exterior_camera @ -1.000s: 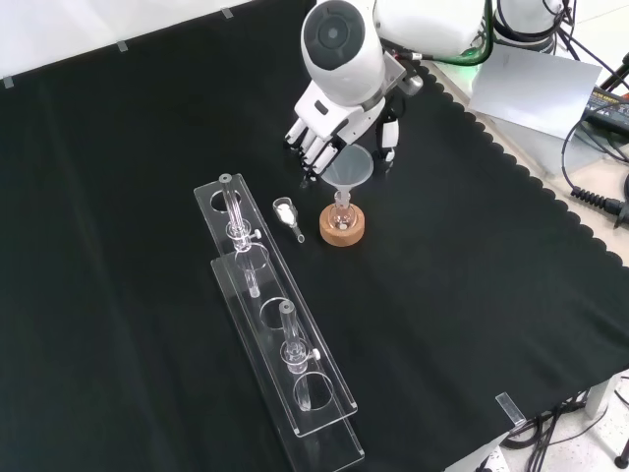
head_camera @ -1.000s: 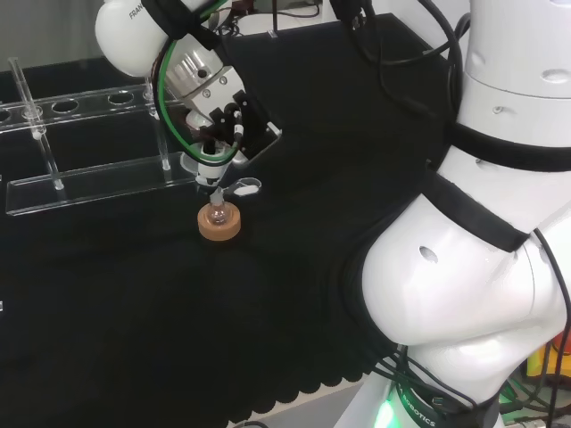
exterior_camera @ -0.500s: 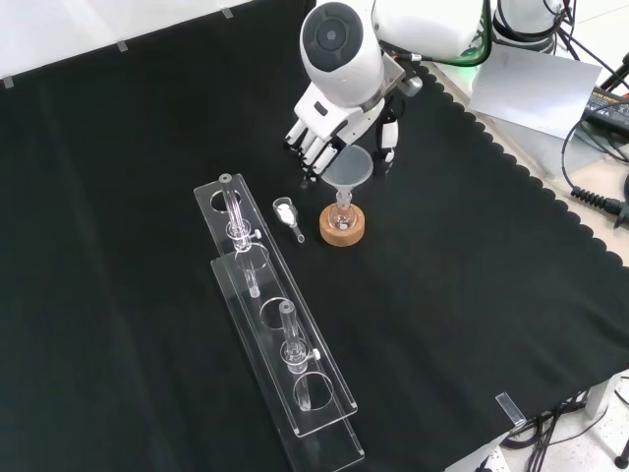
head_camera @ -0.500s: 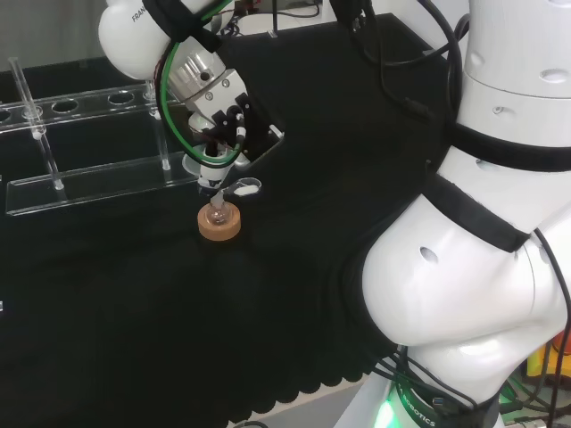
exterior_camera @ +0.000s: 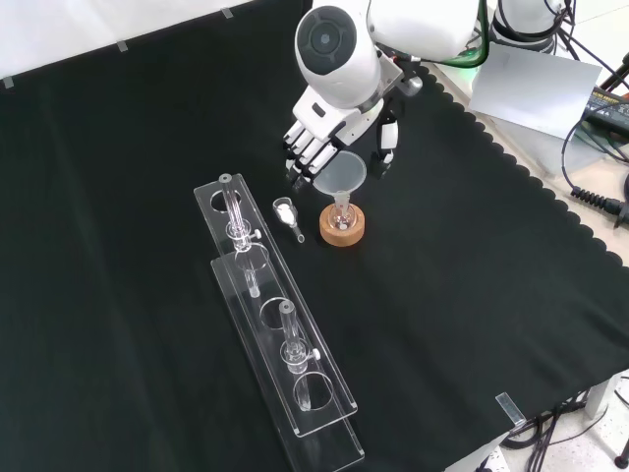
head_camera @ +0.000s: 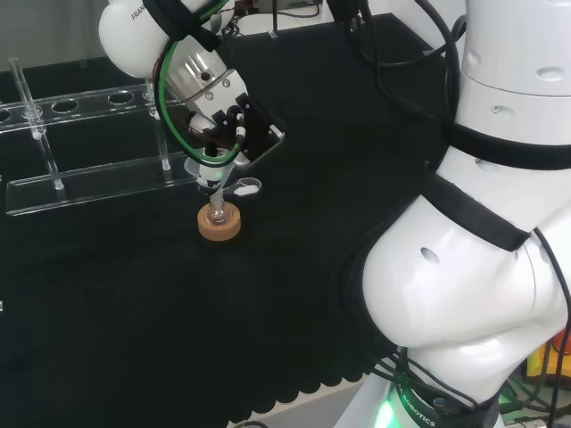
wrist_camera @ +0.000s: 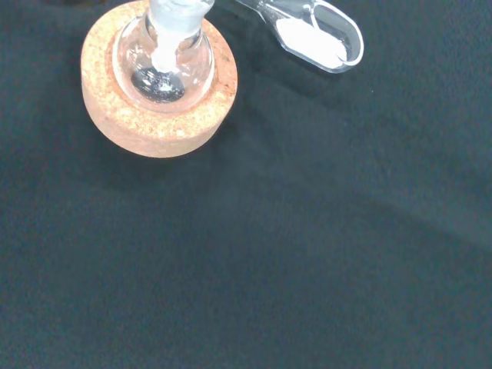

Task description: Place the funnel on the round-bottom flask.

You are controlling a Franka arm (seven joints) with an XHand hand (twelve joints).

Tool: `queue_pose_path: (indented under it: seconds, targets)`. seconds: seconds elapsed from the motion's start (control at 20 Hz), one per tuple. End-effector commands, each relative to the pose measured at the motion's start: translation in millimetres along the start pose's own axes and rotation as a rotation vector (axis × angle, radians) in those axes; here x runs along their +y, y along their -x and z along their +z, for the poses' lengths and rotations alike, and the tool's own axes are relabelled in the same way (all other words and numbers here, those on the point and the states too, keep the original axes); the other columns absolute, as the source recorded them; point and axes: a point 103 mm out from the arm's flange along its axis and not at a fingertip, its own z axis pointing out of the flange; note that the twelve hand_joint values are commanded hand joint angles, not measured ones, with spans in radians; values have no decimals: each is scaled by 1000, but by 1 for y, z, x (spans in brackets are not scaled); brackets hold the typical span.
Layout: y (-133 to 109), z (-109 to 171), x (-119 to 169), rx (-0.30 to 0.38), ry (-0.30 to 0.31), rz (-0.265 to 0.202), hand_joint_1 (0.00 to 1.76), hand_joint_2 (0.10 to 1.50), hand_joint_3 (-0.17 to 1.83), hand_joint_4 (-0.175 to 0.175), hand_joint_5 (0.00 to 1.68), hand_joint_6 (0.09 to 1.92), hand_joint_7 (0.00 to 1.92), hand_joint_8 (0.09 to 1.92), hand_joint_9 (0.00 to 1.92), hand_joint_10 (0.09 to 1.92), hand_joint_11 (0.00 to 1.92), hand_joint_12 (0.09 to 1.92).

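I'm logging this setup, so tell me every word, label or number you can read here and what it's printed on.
Upper arm link, head view: dark lettering, cut off by the black strap, not readable whole.
Arm base, head view: small slanted lettering, too small to read reliably.
Funnel, round-bottom flask, cork ring, scoop, test tube rack: no print visible.

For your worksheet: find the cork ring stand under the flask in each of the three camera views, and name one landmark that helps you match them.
Head view: the cork ring sits left of centre, just below the hand.
Front view: it lies right of centre, upper half, below the funnel.
Wrist view: it is large and close, cradling the flask.
Shared landmark: the small scoop of white powder beside the ring.
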Motion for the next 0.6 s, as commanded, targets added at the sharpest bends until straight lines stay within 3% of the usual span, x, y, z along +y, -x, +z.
queue_pose_path:
  seconds: [0.05, 0.5, 0.6]
  targets:
    - [2, -1, -4, -4, 9, -2, 589, 704, 394, -35, 17, 87, 0, 137, 64, 761, 40, 1438]
    - [15, -13, -24, 23, 99, -1, 525, 699, 367, -36, 22, 87, 9, 132, 56, 772, 29, 1443]
    - [21, -16, -30, 38, 131, 1, 521, 718, 328, -38, 46, 87, 5, 227, 72, 769, 31, 1444]
